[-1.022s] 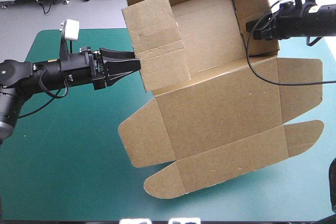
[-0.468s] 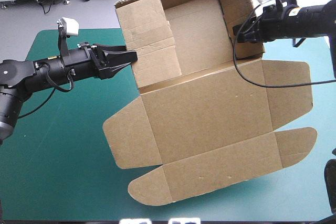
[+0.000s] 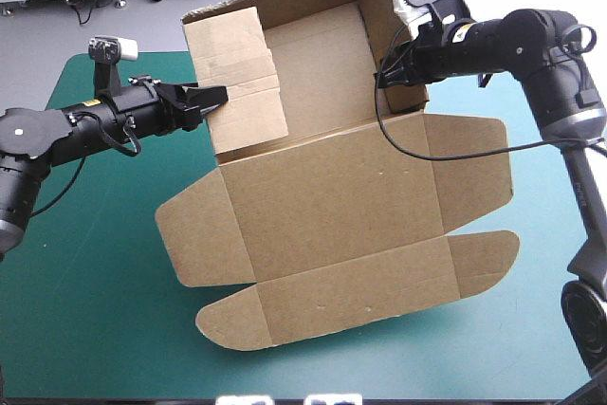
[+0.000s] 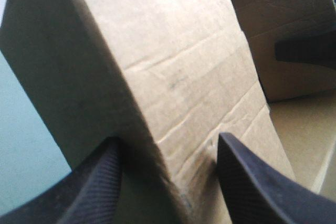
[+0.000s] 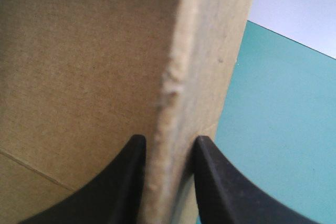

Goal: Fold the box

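Box (image 3: 332, 206) clamped on the right side only, walls partly up.

Left gripper (image 3: 216, 97), mid-left of the high frame: part open around the doubled-over left wall, one black finger beside each face. Same story from the left wrist view (image 4: 168, 145): the wall's folded corner loosely between the two fingers, not yet gripped. Wider spacing than the other side, not yet closed on the doubled board.

Right gripper (image 3: 384, 78), upper right of centre: pinching the right wall near its front edge. Right wrist view (image 5: 165, 142): fingers nearly together, only the board's edge between them, teal-green beyond. One of its black fingers also visible across the tray from the left wrist view, against the far wall.

Outward from the grippers: rear part of the brown box at upper centre, back and both side walls raised, reaching past the table's far edge. Remaining panels spread open toward lower centre, skewed to the table edges. Squarish flaps out at left and right, rounded flaps at lower left and lower right.

Teal-green cover (image 3: 95, 282) exposed left, below and right of the box.
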Action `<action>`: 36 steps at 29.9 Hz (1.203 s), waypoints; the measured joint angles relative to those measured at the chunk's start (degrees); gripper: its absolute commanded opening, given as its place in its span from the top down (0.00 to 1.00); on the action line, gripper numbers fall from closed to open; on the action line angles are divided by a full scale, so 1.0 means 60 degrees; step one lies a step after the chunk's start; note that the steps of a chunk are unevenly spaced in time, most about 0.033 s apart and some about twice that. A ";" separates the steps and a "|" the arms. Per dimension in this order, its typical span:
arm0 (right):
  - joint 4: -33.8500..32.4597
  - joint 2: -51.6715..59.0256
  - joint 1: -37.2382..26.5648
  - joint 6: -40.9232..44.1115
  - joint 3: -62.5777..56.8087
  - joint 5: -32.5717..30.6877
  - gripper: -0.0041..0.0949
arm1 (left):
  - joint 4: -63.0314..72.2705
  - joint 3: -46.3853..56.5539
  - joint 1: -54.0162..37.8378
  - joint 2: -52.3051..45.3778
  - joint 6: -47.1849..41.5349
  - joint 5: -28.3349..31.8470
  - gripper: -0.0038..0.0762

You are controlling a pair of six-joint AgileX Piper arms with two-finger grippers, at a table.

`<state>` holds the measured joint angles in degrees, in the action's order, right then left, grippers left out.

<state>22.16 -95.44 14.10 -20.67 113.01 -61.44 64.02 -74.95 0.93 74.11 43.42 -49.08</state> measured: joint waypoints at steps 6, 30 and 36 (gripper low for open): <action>-0.1025 -0.0351 0.0735 0.0677 -0.0006 0.0001 0.98 | -0.1223 0.0000 0.0033 0.0000 -0.0858 0.0617 0.49; -0.1620 -0.0811 0.0800 0.1078 -0.0006 -0.0057 0.98 | -0.4788 0.0008 0.1978 0.1988 -0.5497 0.2375 0.70; -0.1459 -0.0811 0.0780 0.0833 -0.0011 0.0064 0.98 | -0.5004 0.0008 0.1949 0.1996 -0.5405 0.2425 0.97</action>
<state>13.41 -100.31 18.78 -15.67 112.95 -61.05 33.99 -74.90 12.63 86.08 10.99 -34.53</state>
